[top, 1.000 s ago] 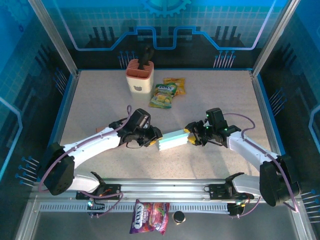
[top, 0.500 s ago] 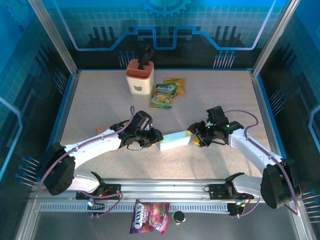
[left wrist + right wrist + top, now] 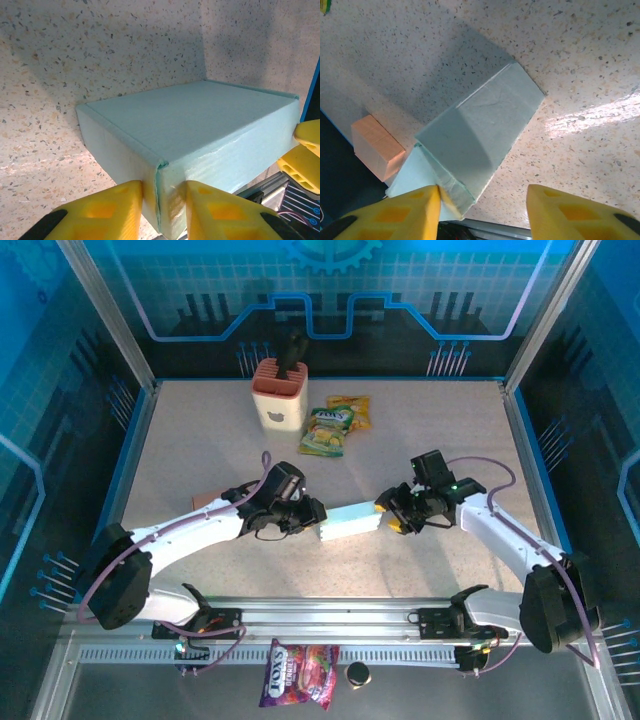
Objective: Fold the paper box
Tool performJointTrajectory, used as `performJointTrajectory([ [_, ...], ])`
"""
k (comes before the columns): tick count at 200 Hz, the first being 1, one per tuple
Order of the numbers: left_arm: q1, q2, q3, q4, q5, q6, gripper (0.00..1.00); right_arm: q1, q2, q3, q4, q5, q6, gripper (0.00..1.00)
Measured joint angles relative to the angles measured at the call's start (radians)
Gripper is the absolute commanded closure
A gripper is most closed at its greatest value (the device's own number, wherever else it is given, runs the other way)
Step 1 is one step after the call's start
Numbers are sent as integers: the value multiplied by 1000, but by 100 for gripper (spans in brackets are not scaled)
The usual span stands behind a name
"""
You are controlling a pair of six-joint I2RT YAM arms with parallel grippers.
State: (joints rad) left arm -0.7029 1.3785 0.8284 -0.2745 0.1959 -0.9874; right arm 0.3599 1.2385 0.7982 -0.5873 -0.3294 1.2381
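While 1 pale teal rectangular paper box (image 3: 349,522) lies on the speckled table (image 3: 200,440) between 2 grippers, the left gripper (image 3: 162,200) pinches its corner and the right gripper (image 3: 482,200) stands spread at its other end

This looks like a robotics lab, set up as a closed test cell. Two arms, the left (image 3: 180,530) and the right (image 3: 505,535), are bolted to an aluminium rail (image 3: 330,618) at the near edge of a speckled counter (image 3: 200,440), with purple cables looped along them. Aluminium posts (image 3: 105,310) frame the cell, and blue panels (image 3: 330,290) printed with circuit lines and a gear wall it in. Snack packs (image 3: 328,430), a pink holder (image 3: 278,392) and a candy bag (image 3: 298,675) lie about like test props.
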Motion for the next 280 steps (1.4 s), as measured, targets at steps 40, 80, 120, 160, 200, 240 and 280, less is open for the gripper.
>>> performJointTrajectory([
  [40, -3, 2, 0, 0, 0, 4, 72, -1, -2, -21, 10, 0, -24, 62],
  [80, -8, 3, 0, 3, -8, 31, 75, -9, -6, -33, 37, -24, -23, 61],
  [120, -34, 3, 0, 13, -37, 80, 77, -10, -84, -86, 64, -24, 62, 27],
  [160, -64, 2, 1, 20, -77, 110, 77, -11, -155, -160, 214, -72, 249, 20],
  [200, -85, 3, 7, 18, -110, 127, 78, -11, -138, -227, 275, -114, 410, 17],
  [240, -119, 3, 12, 14, -145, 143, 78, -46, -114, -288, 396, -124, 475, 19],
  [280, -179, 2, 5, 32, -198, 190, 77, -81, 10, -333, 571, -173, 481, 32],
])
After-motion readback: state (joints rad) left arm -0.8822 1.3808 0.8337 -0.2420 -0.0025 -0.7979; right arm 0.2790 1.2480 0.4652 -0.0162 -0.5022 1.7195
